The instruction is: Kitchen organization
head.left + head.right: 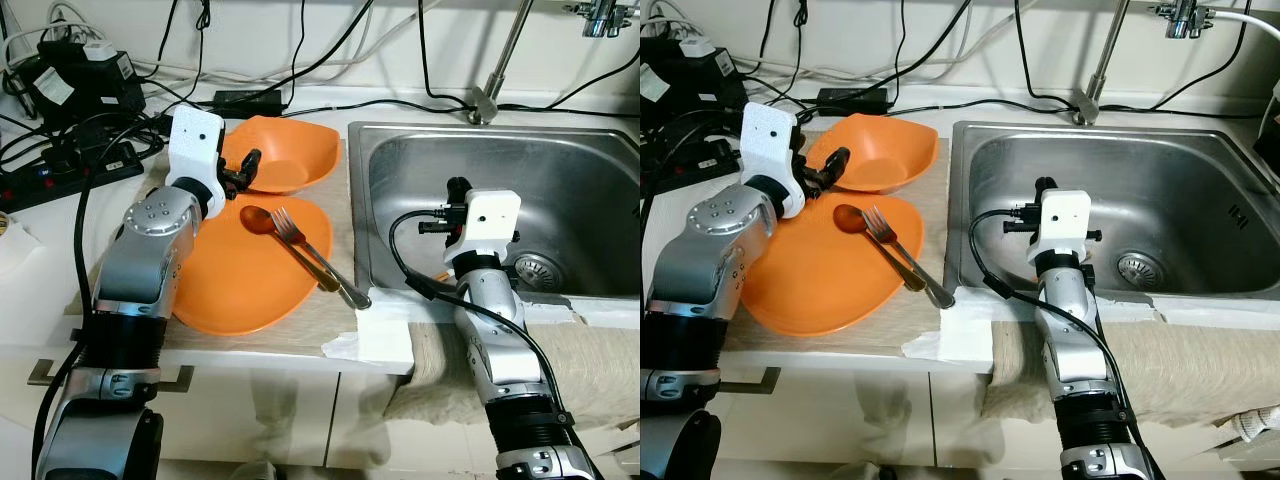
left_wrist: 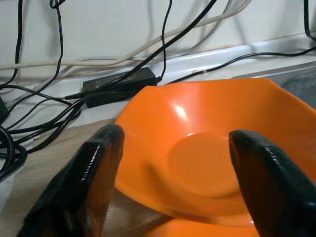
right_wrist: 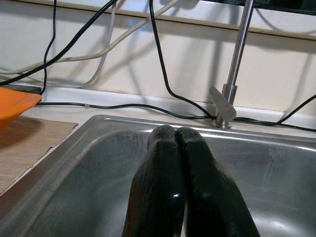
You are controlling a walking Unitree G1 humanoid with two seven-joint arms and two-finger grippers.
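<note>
Left gripper point(image 2: 173, 182), jaws spread wide, empty, faces the orange bowl point(image 1: 285, 155) upper left; right gripper point(image 3: 180, 168), jaws pressed together, hangs over the sink point(image 1: 590, 190); fork point(image 1: 315, 255) and spoon point(image 1: 265, 222) lie on the orange plate point(image 1: 230, 285)

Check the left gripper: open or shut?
Open. The left gripper has its two black fingers spread wide apart, with the orange bowl showing in the gap between them, nothing gripped.

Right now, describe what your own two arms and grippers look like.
Both arms are silver metal with black joint bands; the left arm has a rounded, dotted shoulder cap. Each wrist carries a white box: left, right. Black cables loop along both. Left gripper and right gripper have long glossy black fingers.
</note>
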